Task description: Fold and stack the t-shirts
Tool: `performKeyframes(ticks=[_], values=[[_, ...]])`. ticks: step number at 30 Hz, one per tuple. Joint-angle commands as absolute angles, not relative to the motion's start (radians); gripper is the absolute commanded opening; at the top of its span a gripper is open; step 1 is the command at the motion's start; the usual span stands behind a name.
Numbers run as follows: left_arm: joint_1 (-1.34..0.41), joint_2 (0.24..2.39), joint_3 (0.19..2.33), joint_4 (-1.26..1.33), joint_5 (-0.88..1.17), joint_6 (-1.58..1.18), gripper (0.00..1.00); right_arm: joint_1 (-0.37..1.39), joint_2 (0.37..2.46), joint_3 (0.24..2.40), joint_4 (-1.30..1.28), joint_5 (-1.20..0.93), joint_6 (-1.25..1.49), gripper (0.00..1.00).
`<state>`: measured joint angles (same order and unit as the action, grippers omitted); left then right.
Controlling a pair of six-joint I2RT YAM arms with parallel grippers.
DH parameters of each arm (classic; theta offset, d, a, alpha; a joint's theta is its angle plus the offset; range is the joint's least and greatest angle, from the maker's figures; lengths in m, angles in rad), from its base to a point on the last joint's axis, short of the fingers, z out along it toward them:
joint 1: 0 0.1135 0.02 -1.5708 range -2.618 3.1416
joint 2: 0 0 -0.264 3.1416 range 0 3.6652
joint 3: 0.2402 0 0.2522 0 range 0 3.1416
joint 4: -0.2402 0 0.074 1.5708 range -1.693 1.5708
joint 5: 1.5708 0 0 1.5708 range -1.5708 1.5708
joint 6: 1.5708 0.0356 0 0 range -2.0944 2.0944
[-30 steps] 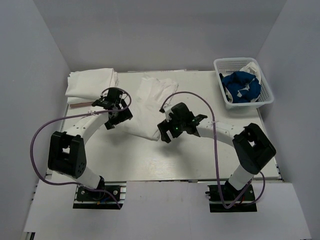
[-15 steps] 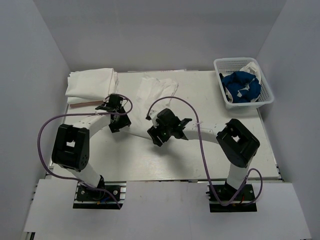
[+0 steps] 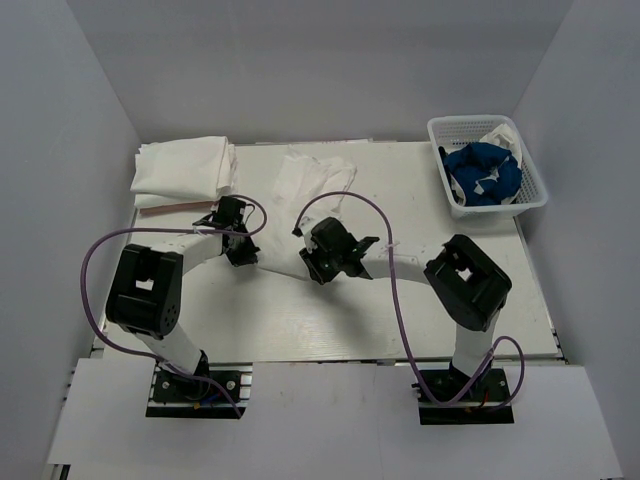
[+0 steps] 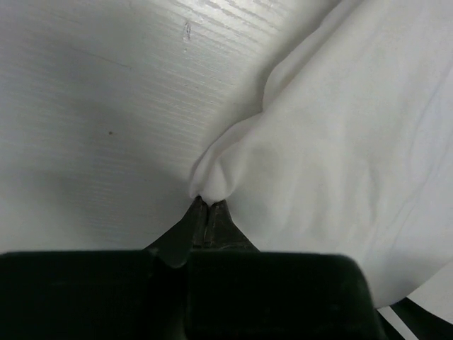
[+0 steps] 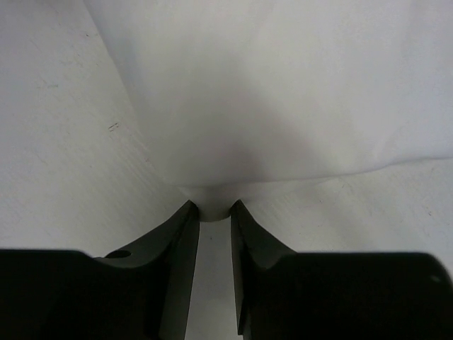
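- The left gripper (image 4: 207,211) is closed tight on a small puckered corner of a white shirt (image 4: 340,142); its jaws meet with the cloth bunched just past the tips.
- The right gripper (image 5: 212,210) pinches a rounded fold at the shirt's (image 5: 283,85) edge, with the jaws nearly together and cloth filling the narrow gap.
- In the top view the left gripper (image 3: 241,254) and right gripper (image 3: 318,270) sit low over the table (image 3: 400,310), side by side with a gap between them, each at the near edge of the shirt (image 3: 300,195).
- The shirt lies on the left-middle of the table, stretching from the grippers toward the far edge, where it is rumpled.
- Bare table (image 4: 85,106) shows to the left of the left gripper's pinch, and table (image 5: 56,142) flanks the cloth in the right wrist view.
- A stack (image 3: 180,165) of folded white shirts rests at the far left corner, apart from the held shirt.
- A thin brown strip (image 3: 165,208) lies just in front of the stack.
- A white basket (image 3: 536,190) stands at the far right corner, holding a crumpled blue shirt (image 3: 480,172) and some white cloth (image 3: 497,133).
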<state>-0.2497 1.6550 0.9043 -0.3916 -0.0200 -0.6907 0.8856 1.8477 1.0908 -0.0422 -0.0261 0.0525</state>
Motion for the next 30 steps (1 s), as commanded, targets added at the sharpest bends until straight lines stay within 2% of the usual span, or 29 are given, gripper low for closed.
performKeyframes(ticks=[1,6,8,9,10,17,21,27,30], values=[[-0.252,1.706,0.873,-0.411,0.003,-0.689,0.00,0.885,1.870,1.124,-0.014,-0.021,0.067,0.29],[-0.252,1.666,0.862,-0.400,-0.029,-0.689,0.00,0.885,1.888,1.140,0.017,-0.058,0.054,0.28],[-0.252,1.631,0.853,-0.391,-0.041,-0.689,0.00,0.888,1.884,1.137,0.028,-0.074,0.051,0.16],[-0.252,1.615,0.842,-0.391,-0.052,-0.689,0.00,0.890,1.881,1.125,0.031,-0.078,0.051,0.01],[-0.252,1.600,0.842,-0.391,-0.064,-0.689,0.00,0.888,1.879,1.123,0.035,-0.078,0.049,0.00],[-0.270,1.402,0.793,-0.477,-0.118,-0.715,0.00,0.894,1.752,1.075,-0.080,-0.159,-0.038,0.00],[-0.279,1.223,0.762,-0.569,-0.055,-0.706,0.00,0.928,1.672,1.062,-0.353,-0.238,-0.221,0.00],[-0.279,0.984,0.848,-0.767,-0.025,-0.706,0.00,0.954,1.523,1.126,-0.509,-0.329,-0.180,0.00],[-0.279,0.974,0.916,-0.790,-0.002,-0.718,0.00,0.945,1.445,1.161,-0.502,-0.333,-0.146,0.00]])
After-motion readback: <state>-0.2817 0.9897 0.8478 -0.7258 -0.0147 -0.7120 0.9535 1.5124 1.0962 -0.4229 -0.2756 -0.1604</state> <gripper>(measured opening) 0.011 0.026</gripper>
